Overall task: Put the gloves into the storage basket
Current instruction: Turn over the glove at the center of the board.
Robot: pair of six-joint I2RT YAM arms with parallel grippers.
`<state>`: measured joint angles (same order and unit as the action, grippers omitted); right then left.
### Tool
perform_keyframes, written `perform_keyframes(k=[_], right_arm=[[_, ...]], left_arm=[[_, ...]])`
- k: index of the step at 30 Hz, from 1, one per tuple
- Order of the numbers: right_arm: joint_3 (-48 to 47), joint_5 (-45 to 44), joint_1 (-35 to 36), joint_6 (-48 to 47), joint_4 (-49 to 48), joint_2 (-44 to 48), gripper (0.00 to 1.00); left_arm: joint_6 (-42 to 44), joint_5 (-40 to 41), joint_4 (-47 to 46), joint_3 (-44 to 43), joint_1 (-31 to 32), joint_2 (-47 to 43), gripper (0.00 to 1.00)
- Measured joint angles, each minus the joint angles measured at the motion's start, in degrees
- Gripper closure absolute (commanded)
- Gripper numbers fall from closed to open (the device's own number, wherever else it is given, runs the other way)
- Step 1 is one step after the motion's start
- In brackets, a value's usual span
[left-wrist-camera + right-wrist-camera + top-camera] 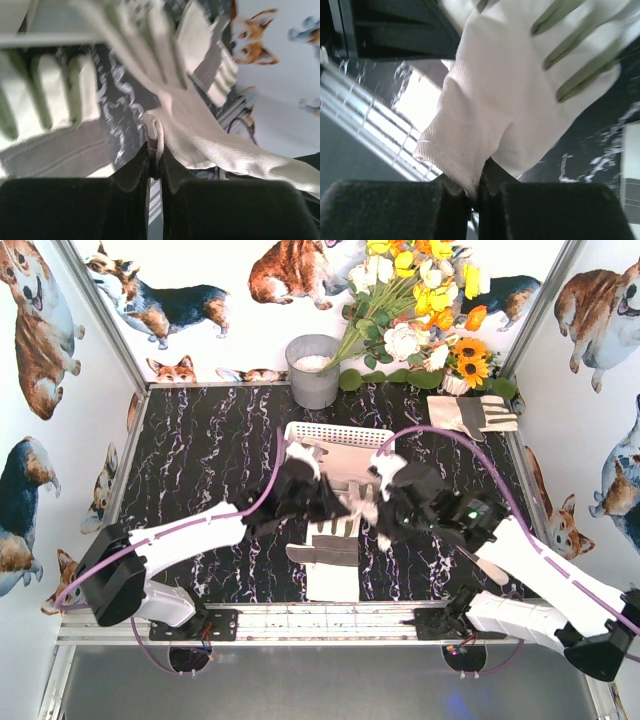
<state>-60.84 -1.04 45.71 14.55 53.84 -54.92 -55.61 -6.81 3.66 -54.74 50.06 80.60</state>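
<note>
**Left jaws:** pressed together on a small fold of fabric near the palm of the held glove (pixel 185 125). Its fingers fan away from the wrist camera and its cuff trails off to one side.

**Right jaws:** likewise pressed together, pinching the hem of a pale cuff. The palm and grey finger strips hang clear above the tabletop (pixel 200 460).

**Shared hold:** in the top view the 2 arms meet nose to nose over 1 patch of white cloth. Both pinches are therefore probably on the same glove, 1 toward each end, though the wrist views alone cannot confirm this. A 2-point hold of this kind would keep limp fabric spread, so that it neither bunches nor drags.

**Position and stage:** the held glove is in the air just at the near edge of the basket (pixel 335 433), not yet inside it. Judged stage: adjusting the hold, shortly before the right jaws let go to grip again.

**Other gloves:** a 2nd glove (pixel 332 560) lies flat on the tabletop nearer the arm bases, cuff toward them. A 3rd glove (pixel 472 412) lies well apart at the far right, beside the flowers (pixel 420 300).

**Bucket:** a grey bucket (pixel 313 372) stands behind the basket and plays no part.
</note>
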Motion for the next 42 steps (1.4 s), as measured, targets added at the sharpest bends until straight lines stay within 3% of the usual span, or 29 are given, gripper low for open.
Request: perform_keyframes(k=[9, 13, 15, 18, 24, 30, 34, 42], right_arm=[[10.9, 15.4, 4.3, 3.0, -8.4, -5.2, 0.98], [13.4, 19.7, 4.9, 5.3, -12.1, -8.5, 0.58], [13.8, 20.5, 4.9, 7.0, -12.6, -9.0, 0.47], [13.8, 20.3, 4.9, 9.8, -13.2, -8.8, 0.43], [13.8, 17.5, 2.6, 17.2, -12.4, -6.4, 0.42], [19.0, 16.2, -8.8, 25.2, -12.1, -0.6, 0.52], [24.8, 17.2, -14.9, 29.3, -11.9, -0.7, 0.54], [29.6, 18.4, -16.1, 33.0, -15.8, -4.2, 0.57]], left_arm=[[-2.7, 1.3, 1.3, 13.1, 1.2, -4.8, 1.00], [-1.7, 1.6, 1.1, 16.2, 1.2, -4.4, 1.00], [-1.0, 1.2, 0.4, 17.6, 1.2, -3.0, 1.00], [0.3, 0.5, 0.7, 18.4, 1.2, 0.4, 1.00], [2.6, 0.7, 1.9, 18.3, 1.2, 1.6, 1.00], [2.7, 0.6, 1.8, 18.4, 1.2, 1.6, 1.00], [2.7, 0.6, 1.6, 18.4, 1.2, 1.6, 1.00], [2.5, 0.6, 1.5, 18.5, 1.2, 1.6, 1.00]])
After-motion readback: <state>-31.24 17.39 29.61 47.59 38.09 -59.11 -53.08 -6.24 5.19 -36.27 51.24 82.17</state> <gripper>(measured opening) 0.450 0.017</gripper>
